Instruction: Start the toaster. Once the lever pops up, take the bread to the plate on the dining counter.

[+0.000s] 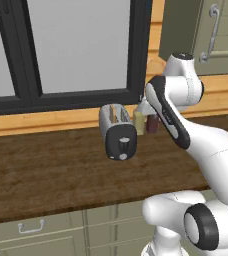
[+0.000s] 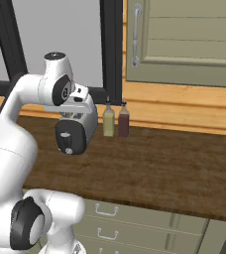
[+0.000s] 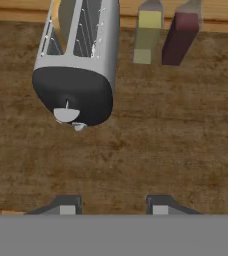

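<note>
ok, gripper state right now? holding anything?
Gripper: open, holding nothing; fingers apart above the worktop, short of the toaster.

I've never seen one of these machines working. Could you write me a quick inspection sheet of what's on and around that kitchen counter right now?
Surface: dark wood worktop, mostly bare.
Job's things: chrome toaster stands near the wall; pale knob on its black end face; something tan in one slot, probably the bread.
Clutter: two bottles, one yellow, one dark red, beside the toaster.
Tool: tool open, above the worktop, short of the toaster.
Cables: nothing seen.
Surroundings: window, olive cupboard, drawers below.
</note>
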Robot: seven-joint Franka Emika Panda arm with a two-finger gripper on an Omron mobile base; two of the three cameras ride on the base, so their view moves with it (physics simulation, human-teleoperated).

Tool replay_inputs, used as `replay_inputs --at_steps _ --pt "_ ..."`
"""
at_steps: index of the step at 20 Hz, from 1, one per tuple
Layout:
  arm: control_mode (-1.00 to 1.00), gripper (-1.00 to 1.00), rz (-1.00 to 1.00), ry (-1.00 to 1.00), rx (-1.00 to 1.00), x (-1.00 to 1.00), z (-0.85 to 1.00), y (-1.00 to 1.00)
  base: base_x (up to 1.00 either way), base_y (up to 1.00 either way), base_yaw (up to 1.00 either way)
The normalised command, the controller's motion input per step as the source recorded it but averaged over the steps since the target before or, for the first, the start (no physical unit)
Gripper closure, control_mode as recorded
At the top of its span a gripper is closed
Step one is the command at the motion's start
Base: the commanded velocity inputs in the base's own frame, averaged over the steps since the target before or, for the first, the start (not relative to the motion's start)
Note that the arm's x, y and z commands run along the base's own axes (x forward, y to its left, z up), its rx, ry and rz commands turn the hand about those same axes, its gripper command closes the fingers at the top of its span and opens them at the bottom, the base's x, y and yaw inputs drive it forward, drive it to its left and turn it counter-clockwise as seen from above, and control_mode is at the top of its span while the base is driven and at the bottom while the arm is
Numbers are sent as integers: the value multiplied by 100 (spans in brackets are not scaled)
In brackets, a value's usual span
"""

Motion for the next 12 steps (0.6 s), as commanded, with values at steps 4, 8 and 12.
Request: replay_inputs --at_steps 4,8,12 --pt "-100 -100 0 0 0 -46 -4 0 0 0 0" --pt "-100 -100 0 0 0 -79 -41 15 0 0 0" --pt "-100 -100 -10 0 0 -9 -41 68 0 0 0"
